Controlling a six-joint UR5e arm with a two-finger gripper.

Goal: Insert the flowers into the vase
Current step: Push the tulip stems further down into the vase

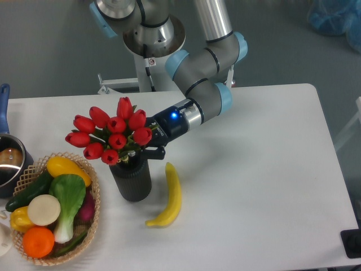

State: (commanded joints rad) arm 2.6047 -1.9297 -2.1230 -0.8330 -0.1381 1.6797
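Note:
The flowers [111, 134] are a tight bunch of red tulip buds with green leaves, sitting directly over the mouth of the vase [131, 179]. The vase is a dark ribbed cylinder standing upright on the white table, left of centre. The stems run down into its mouth. My gripper [145, 148] reaches in from the right, just behind and below the buds at the vase's top. One dark finger [153, 151] shows beside the stems; the buds hide the rest, so I cannot tell whether it still holds the stems.
A yellow banana [169, 196] lies right of the vase. A wicker basket [35, 168] of vegetables and fruit stands to its left. A metal pot [7, 164] with a blue handle sits at the left edge.

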